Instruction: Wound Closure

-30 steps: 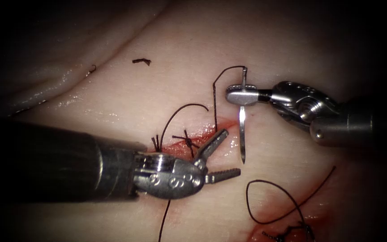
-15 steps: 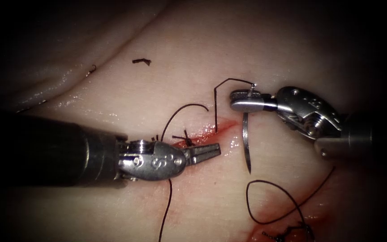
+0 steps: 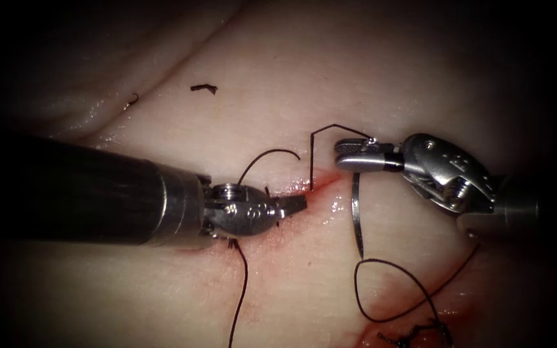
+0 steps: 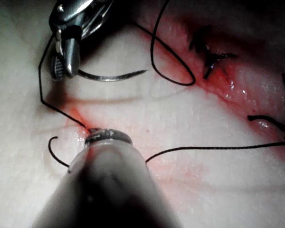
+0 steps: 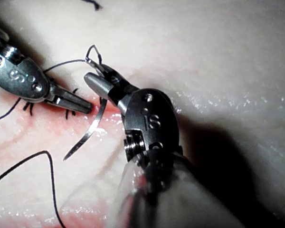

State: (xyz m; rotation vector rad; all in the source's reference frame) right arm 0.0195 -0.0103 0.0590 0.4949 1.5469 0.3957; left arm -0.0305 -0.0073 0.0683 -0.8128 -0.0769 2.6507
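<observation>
**Endoscope view: needle held near its tail, right of the cut**

Thin curved steel needle [image 3: 356, 216] hangs free above the pale pork tissue [image 3: 420, 84], not in it, centre-right of frame, point down just right of the red cut [image 3: 320, 187]. Judgement: light, stiff and slick; likely to twist if gripped at the tip or the thread end, so a flat grip partway along the curve looks safest.

Right arm's silver needle driver [image 3: 349, 156], jaws clamped on the needle close to its thread end. Fine black thread [image 3: 320, 138] arcs from there down into the cut.

Left arm's silver needle driver [image 3: 294, 205], centre frame, jaws closed at the cut edge; can't tell whether they grip tissue or nothing.

Versus a second ago: left jaws were wide open and lower; now closed and moved up to the cut. Right tool sits slightly lower, needle rolled.
</observation>
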